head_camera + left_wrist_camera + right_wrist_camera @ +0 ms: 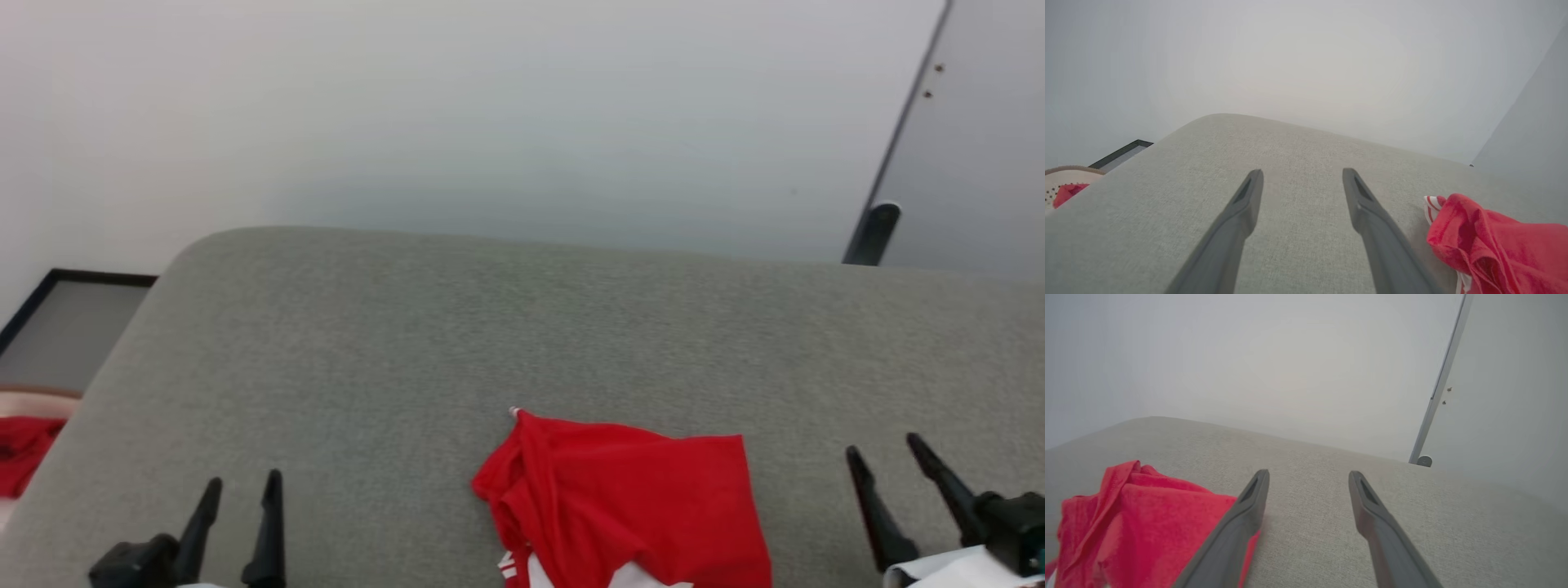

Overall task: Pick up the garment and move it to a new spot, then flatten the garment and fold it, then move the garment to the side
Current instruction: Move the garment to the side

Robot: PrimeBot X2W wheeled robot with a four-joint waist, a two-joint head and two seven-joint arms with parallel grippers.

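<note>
Nearest the camera, low in the head view, the left gripper (243,482) and the right gripper (882,445) hover over a grey cloth-covered table top. Each claw has its two dark fingers spread well apart, with nothing between them. Both wrist views confirm this, showing only bare grey fabric in the gap.

Between the two claws, at the near edge of the table top, lies the garment (629,498). It is a loose red heap, creased and partly doubled over itself. White panels show at its lower edge and a scrap of striped trim shows at its far corner. It touches neither claw and lies closer to the right one. It is neither spread flat nor neatly folded.

This fits two stages: waiting to be lifted to a new spot, or set down there and waiting to be smoothed out. Either way, the fingers would probably have to come inward to the cloth and pinch a single layer at an edge, since the bunched folds could drag together.

Further off, at the left, a cream basket (37,398) holds a plain red cloth bundle (24,449). Beyond is a pale wall, with a grey door (980,147) at the right.
</note>
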